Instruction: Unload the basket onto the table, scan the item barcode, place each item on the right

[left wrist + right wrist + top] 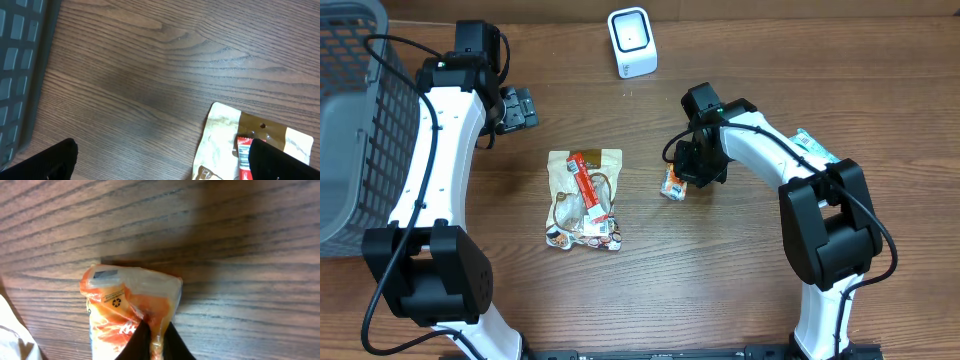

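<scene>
The right gripper [152, 342] has its fingers pressed together on the lower edge of the small orange-and-white plastic snack packet [127, 305]. The packet sits at the table's centre-right, just right of the flat beige pouch with a red label strip [585, 200] lying on the brown wood-grain table [720, 280]. The white box-shaped barcode scanner [632, 42] stands at the far edge. The left gripper [527, 107] has its fingers spread wide and holds nothing, beside the grey mesh basket [350, 120].

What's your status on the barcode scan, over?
Right fingers shut on orange packet. Left fingers open, empty, beside basket. Nothing between packet and white scanner; large pouch off to the side.
</scene>
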`<action>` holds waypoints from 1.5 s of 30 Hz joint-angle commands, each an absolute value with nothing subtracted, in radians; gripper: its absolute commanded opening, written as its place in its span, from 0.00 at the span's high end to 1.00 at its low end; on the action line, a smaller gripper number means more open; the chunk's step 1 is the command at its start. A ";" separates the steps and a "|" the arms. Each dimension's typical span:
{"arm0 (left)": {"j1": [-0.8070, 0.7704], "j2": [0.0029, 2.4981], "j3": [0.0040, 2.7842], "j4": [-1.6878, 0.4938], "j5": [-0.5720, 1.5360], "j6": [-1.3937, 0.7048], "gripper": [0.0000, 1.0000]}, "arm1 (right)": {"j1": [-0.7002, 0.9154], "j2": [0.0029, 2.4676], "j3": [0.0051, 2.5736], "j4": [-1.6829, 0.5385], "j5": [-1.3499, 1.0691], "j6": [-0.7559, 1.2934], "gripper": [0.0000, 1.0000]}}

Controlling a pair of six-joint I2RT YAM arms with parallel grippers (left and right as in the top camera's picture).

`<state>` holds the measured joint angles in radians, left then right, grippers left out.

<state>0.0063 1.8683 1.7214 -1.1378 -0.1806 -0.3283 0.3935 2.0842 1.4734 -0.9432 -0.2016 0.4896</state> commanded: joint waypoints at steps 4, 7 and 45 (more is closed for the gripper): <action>-0.001 1.851 1.737 -1.140 -0.191 -0.306 0.00 | 0.389 2.096 1.502 -0.967 -0.176 0.436 0.96; -0.001 1.851 1.737 -1.140 -0.191 -0.306 0.00 | 0.389 2.096 1.575 -1.028 -0.130 0.436 0.96; -0.001 1.851 1.737 -1.140 -0.191 -0.306 0.00 | 0.426 2.189 2.467 -0.922 0.396 -0.262 0.96</action>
<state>0.0063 1.8683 1.7214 -1.1378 -0.1806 -0.3286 0.4149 2.1300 2.4512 -0.9737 0.3695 -0.1223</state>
